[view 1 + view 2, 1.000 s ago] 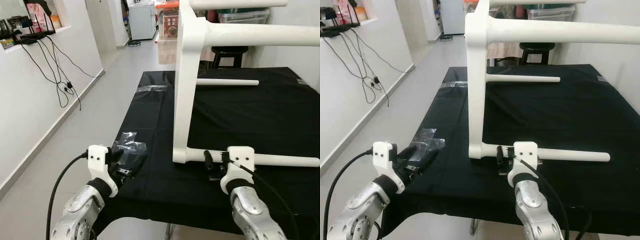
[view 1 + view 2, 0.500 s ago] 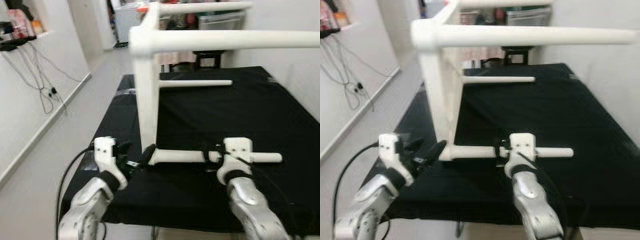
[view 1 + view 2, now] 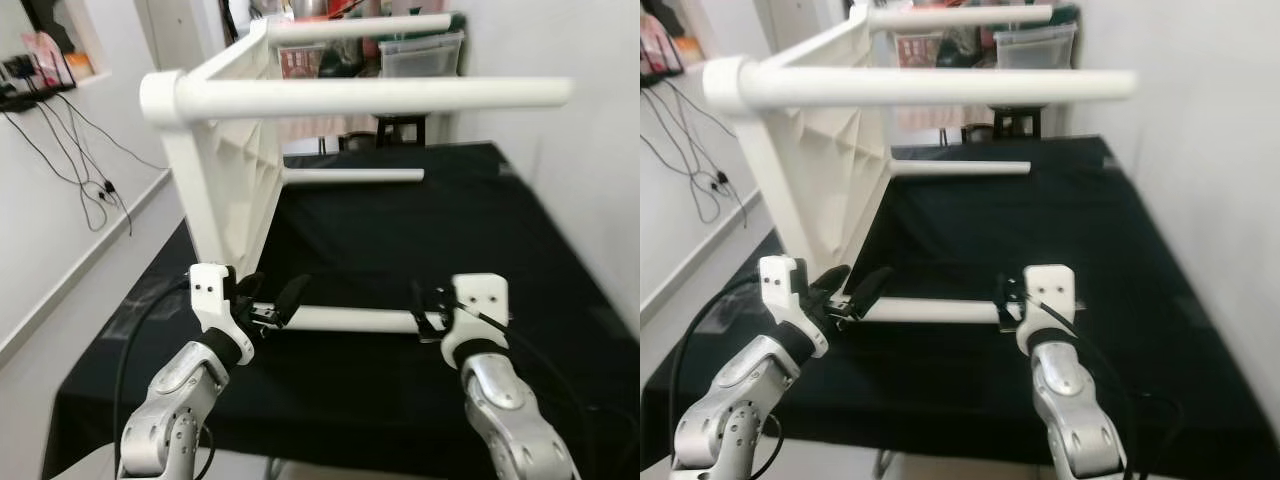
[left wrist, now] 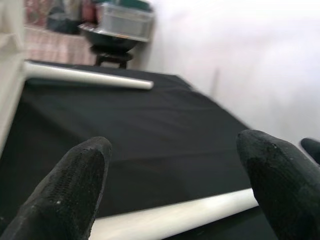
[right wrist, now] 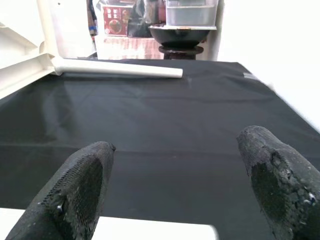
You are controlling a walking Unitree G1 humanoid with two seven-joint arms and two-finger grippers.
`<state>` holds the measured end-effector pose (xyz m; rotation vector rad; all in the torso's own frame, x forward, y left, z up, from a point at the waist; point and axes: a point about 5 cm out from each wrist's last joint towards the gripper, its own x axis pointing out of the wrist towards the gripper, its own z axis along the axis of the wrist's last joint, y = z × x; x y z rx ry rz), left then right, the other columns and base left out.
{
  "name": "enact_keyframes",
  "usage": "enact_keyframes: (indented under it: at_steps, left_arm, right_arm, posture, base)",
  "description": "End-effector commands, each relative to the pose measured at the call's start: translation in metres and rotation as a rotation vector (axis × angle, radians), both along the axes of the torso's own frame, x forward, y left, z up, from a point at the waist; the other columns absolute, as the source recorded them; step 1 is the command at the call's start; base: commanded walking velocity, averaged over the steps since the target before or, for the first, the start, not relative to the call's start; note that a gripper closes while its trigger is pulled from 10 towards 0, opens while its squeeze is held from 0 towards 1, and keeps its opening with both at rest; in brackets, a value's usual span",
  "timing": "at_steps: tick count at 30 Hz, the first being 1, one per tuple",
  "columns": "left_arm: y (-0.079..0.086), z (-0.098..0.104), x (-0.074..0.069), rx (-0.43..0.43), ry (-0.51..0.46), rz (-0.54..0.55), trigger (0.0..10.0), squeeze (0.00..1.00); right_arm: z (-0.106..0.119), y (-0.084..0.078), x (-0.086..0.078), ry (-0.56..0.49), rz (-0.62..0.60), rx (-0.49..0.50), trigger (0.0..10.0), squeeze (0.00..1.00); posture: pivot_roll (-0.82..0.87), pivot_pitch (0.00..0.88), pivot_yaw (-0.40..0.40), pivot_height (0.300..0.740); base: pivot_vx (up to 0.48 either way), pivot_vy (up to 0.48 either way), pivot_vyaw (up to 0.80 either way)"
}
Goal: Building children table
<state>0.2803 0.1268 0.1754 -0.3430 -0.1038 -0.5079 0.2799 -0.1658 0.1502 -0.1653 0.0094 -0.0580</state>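
A white children's table (image 3: 225, 190) lies on its side on a black-covered worktable (image 3: 520, 250), legs pointing right. The left gripper (image 3: 272, 303) sits at the near leg (image 3: 350, 319), its fingers spread wide along the leg's left end. At that leg's right end, the right gripper (image 3: 428, 303) also has its fingers apart.

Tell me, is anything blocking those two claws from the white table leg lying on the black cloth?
Nothing visible is. The left claw and the right claw sit open at the two ends of the nearest table leg, their fingers near it, with only the black cloth underneath.
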Motion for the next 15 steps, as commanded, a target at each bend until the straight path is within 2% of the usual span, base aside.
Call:
enact_keyframes:
  at_steps: [1, 3, 7, 11, 15]
  left_arm:
    - [0.009, -0.009, 0.0, 0.012, 0.042, 0.033, 10.0, 0.0]
    - [0.009, -0.009, 0.002, 0.015, 0.043, 0.034, 10.0, 0.0]
    - [0.024, -0.011, 0.016, 0.059, 0.06, 0.127, 10.0, 0.0]
    - [0.032, -0.015, 0.021, 0.059, 0.096, 0.171, 10.0, 0.0]
    - [0.034, -0.023, 0.021, 0.076, 0.144, 0.17, 10.0, 0.0]
  right_arm:
    - [0.001, 0.01, 0.001, -0.01, 0.039, -0.002, 10.0, 0.0]
    - [0.002, 0.012, 0.001, -0.018, 0.051, -0.013, 10.0, 0.0]
    - [0.005, 0.019, 0.001, -0.041, 0.091, -0.04, 10.0, 0.0]
    - [0.005, 0.02, 0.0, -0.04, 0.098, -0.038, 10.0, 0.0]
    - [0.004, 0.02, 0.0, -0.039, 0.101, -0.036, 10.0, 0.0]
  posture:
    - [-0.09, 0.0, 0.06, 0.74]
    - [-0.09, 0.0, 0.061, 0.74]
    - [-0.1, 0.0, 0.065, 0.74]
    - [-0.1, 0.0, 0.068, 0.74]
    - [-0.1, 0.0, 0.067, 0.74]
  base:
    - [0.0, 0.0, 0.0]
    - [0.0, 0.0, 0.0]
    - [0.0, 0.0, 0.0]
    - [0.0, 0.0, 0.0]
    - [0.0, 0.48, 0.0]
